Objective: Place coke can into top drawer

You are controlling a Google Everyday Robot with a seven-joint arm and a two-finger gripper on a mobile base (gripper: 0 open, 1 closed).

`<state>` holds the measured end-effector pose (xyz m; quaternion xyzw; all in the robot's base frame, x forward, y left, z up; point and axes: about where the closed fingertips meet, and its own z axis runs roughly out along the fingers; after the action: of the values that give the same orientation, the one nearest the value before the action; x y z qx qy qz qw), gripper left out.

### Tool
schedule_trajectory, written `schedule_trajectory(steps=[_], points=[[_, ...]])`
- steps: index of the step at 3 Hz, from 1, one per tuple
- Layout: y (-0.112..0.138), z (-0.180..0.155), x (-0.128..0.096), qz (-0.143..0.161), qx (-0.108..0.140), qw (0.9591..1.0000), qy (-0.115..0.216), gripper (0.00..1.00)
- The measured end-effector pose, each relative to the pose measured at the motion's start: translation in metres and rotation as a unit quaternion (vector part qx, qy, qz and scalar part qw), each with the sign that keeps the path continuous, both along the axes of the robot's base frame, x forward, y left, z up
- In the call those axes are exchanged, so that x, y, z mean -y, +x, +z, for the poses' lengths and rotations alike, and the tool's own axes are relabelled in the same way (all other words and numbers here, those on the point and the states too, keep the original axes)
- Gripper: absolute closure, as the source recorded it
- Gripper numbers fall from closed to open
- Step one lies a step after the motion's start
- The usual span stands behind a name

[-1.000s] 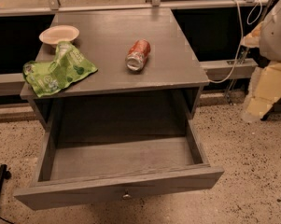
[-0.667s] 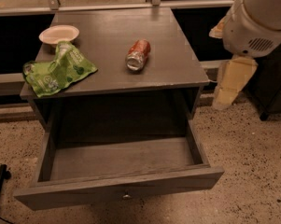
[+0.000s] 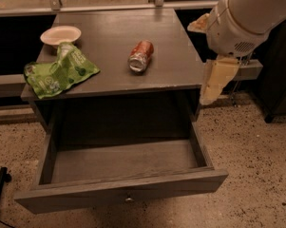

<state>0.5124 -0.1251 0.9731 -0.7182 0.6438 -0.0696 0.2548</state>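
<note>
Grey counter (image 3: 104,32): coke can (image 3: 141,56) on side near centre, green bag (image 3: 59,72) at 9 o'clock. Top drawer (image 3: 85,196) open at 6 o'clock. Claw (image 3: 213,82) at 3 o'clock beside counter edge; apart or together, cannot tell.

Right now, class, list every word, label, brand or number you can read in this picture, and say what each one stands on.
No text can be read anywhere.
coke can, lying on the tabletop: pale marks on its red side, not readable.
green snack bag: pale printed patches, too small to read.
bowl: no text seen.
top drawer, open: no text seen.
tool, hanging off the table's right edge: no text seen.
</note>
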Motion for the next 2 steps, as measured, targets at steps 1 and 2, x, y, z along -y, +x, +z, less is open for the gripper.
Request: schedule_trajectory(steps=[1,2], points=[[0.012,-0.019,-0.009,0.043,-0.036,0.9983,-0.019,0.0],[0.019,-0.045,-0.048,0.162,-0.038,0.9813,-0.097,0.0]])
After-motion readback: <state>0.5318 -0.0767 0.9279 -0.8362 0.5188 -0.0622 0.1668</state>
